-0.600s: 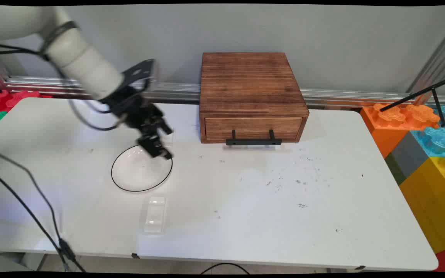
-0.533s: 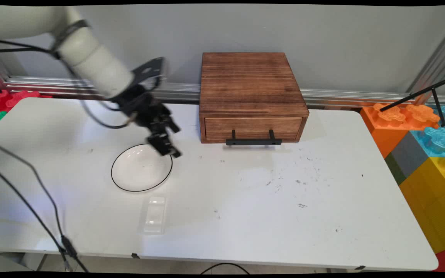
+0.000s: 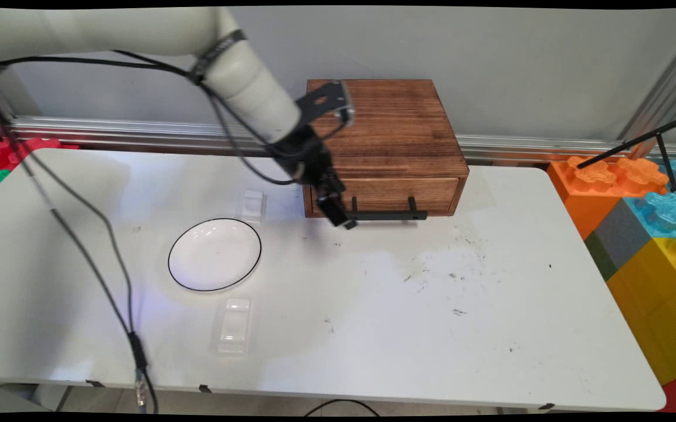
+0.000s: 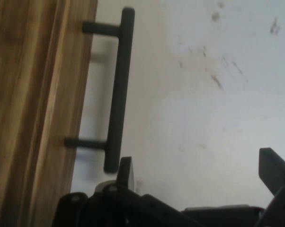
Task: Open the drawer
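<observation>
Hovering low with fingers spread and nothing between them, gripper (image 3: 340, 220) at the left end of the black bar handle (image 3: 386, 215) on the closed drawer (image 3: 384, 194) of the wooden box (image 3: 381, 126). Likely rigid, slim and smooth to grip, best taken mid-bar, between its two posts. Grained dark-stained wood, squared edges. Further left on the scuffed white desk (image 3: 490, 328): a round glossy white plate (image 3: 214, 255) with black rim, probably breakable, and two small clear plastic pieces (image 3: 233, 325)
</observation>
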